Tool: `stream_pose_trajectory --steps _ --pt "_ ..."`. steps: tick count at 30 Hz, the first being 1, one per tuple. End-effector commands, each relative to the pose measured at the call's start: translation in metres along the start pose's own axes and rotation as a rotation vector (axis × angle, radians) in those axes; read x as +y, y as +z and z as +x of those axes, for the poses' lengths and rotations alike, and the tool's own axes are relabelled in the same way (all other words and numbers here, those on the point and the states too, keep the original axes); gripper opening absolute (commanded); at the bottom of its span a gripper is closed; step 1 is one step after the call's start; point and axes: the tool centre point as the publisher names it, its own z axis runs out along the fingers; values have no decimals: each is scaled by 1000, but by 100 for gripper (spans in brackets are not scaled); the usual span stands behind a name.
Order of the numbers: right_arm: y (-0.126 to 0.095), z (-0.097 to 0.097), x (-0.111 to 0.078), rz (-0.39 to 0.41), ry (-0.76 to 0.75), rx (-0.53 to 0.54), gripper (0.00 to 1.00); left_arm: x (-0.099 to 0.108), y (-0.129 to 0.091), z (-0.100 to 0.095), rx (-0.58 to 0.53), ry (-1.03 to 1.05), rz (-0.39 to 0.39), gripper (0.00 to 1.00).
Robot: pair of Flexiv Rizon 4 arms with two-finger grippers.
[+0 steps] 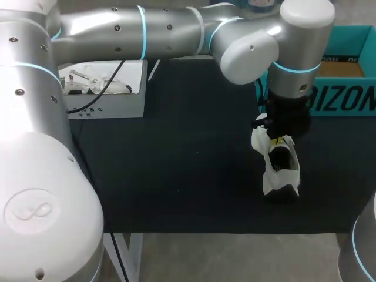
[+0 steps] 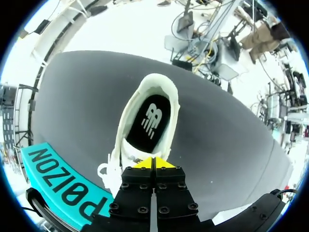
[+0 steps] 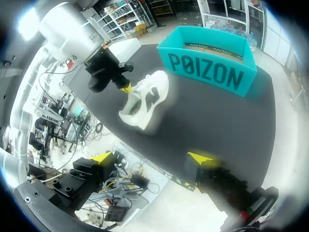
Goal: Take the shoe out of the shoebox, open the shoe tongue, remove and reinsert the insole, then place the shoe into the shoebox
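A white shoe [image 1: 280,170] with a black insole [image 2: 149,123] stands on the black table, in front of the teal shoebox [image 1: 343,94]. My left arm reaches across from the left. Its gripper [image 1: 279,141] hangs over the shoe's lace end. In the left wrist view this gripper [image 2: 154,163] has its yellow tips pressed together on the edge of the shoe tongue, with the laces [image 2: 105,170] just beside them. My right gripper [image 3: 152,158] is open and holds nothing, off the table's near edge. From there the shoe [image 3: 145,99] and the shoebox [image 3: 212,67] lie well ahead of it.
A white open box [image 1: 106,108] with small items inside stands at the back left of the table. A black cable [image 1: 103,91] runs over it. The dark tabletop [image 1: 188,176] stretches between this box and the shoe.
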Motion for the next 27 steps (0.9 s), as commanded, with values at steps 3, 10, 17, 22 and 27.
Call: stream_pose_trajectory --steps 3,10,17,22,27 --pt "0 1 -1 0 1 -3 100 -30 -26 25 44 -178 34 0" --pt "0 1 -1 0 1 -3 100 -67 -28 40 69 -313 64 8" --pt "0 1 -1 0 1 -3 100 -83 -23 63 67 -387 84 0" --pt "0 1 -1 0 1 -3 100 -91 -20 70 53 -413 89 0" --pt "0 1 -1 0 1 -3 100 -93 -23 70 45 -397 85 100"
